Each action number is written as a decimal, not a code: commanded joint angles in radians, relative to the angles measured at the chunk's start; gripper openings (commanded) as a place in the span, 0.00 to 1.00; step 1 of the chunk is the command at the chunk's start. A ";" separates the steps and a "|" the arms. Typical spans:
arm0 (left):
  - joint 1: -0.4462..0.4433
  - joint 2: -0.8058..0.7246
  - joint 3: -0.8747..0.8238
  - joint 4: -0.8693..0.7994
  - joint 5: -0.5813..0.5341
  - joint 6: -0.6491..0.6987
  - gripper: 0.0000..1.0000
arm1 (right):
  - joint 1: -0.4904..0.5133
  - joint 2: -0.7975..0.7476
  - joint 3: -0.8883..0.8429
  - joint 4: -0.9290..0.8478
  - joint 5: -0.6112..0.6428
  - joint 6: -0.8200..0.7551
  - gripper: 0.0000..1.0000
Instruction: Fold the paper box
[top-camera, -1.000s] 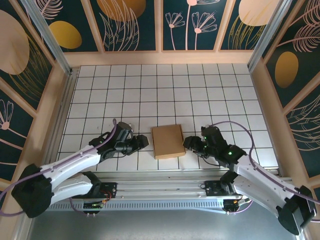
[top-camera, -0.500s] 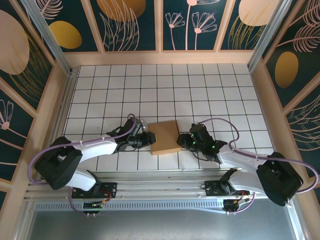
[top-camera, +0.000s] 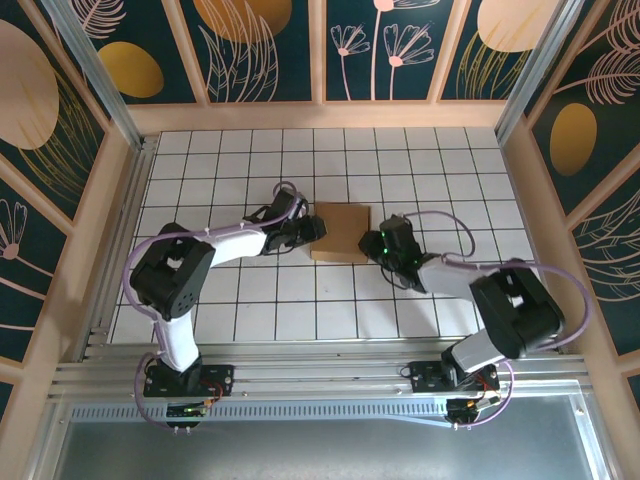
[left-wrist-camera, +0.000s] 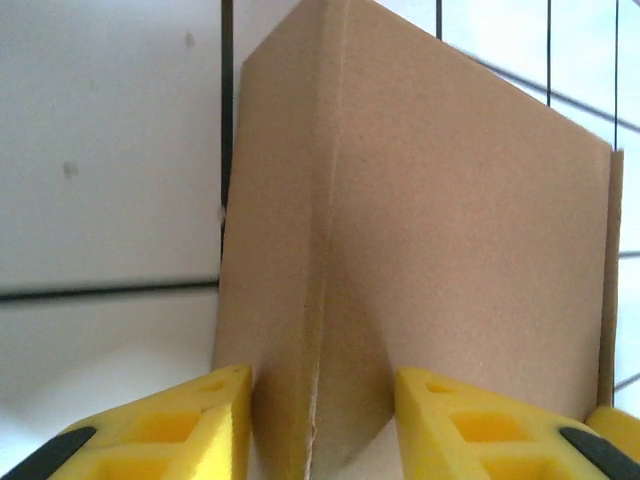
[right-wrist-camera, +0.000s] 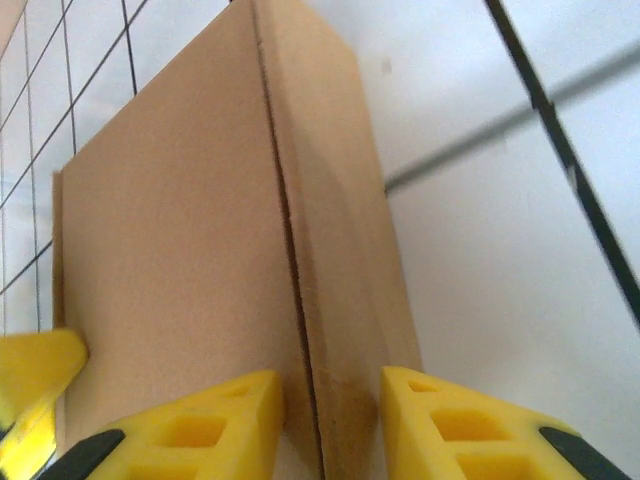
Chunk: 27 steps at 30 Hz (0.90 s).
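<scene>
White tiled table (top-camera: 400, 160) lay beneath the paper box (top-camera: 340, 232).
At opposite edges, the left hand (top-camera: 315, 230) and the right hand (top-camera: 372, 243) each clamped it.

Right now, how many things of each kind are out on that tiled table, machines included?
paper box, brown cardboard: 1
robot grippers with yellow fingers, the left gripper and the right gripper, one at each side of the box: 2
Total: 3
</scene>
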 joint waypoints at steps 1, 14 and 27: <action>0.021 0.056 0.067 0.023 0.067 0.020 0.40 | -0.039 0.124 0.114 -0.017 -0.080 -0.131 0.33; 0.180 0.353 0.430 0.024 0.096 0.101 0.40 | -0.096 0.519 0.608 -0.075 -0.159 -0.148 0.34; 0.247 0.139 0.406 0.017 0.144 0.184 0.67 | -0.194 0.276 0.707 -0.286 -0.228 -0.275 0.65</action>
